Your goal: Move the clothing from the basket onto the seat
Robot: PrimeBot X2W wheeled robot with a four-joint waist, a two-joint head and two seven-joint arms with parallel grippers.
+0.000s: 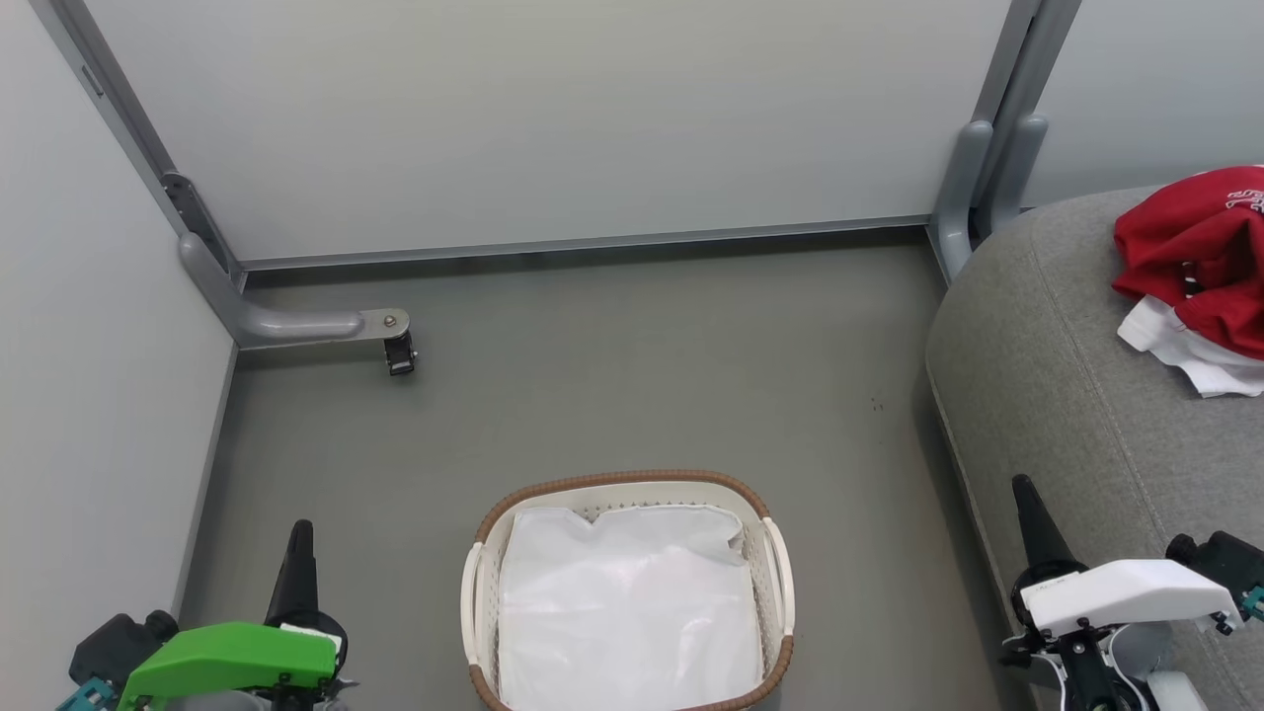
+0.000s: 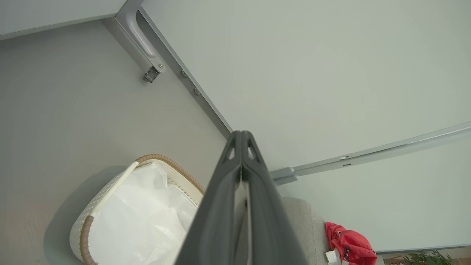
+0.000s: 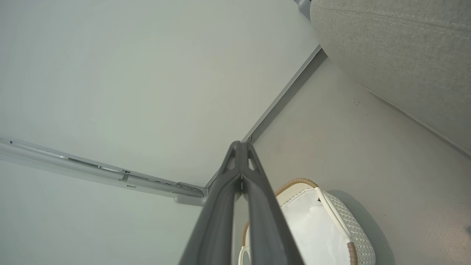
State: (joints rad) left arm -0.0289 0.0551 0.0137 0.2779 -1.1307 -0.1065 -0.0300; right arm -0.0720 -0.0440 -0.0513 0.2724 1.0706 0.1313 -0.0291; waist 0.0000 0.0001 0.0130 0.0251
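Looking down through the head camera, I have both arms parked low at the bottom corners, forearms drawn in close to the body. My left tool (image 1: 300, 538) rises at the lower left from its green wrist housing. Its two dark fingers are pressed together into one spike that points up the view, over the bare grey floor (image 1: 642, 375) near the left partition wall (image 1: 89, 346). It holds nothing. My right tool (image 1: 1022, 494) rises at the lower right from its white housing, fingers pressed together and empty too, and its tip shows against the near edge of the seat (image 1: 1066, 425).

The basket (image 1: 622, 481) stands on the floor between the two tools, at the bottom centre, apart from both. A white liner sheet (image 1: 632, 612) lies crumpled inside it. The clothing (image 1: 1200, 262) is on the seat at the far right edge of the view: a bunched red heap with white fabric sticking out underneath, well apart from the basket and from both tools.

From the left wrist, I see the closed fingers run up the middle, the basket low to their left, and the seat with the red heap low to their right. From the right wrist, the closed fingers point toward the corner where wall meets floor, with the basket low on the right and the seat's grey fabric at the upper right. A small black caster (image 1: 400, 353) sits under a grey bracket at the far left wall.
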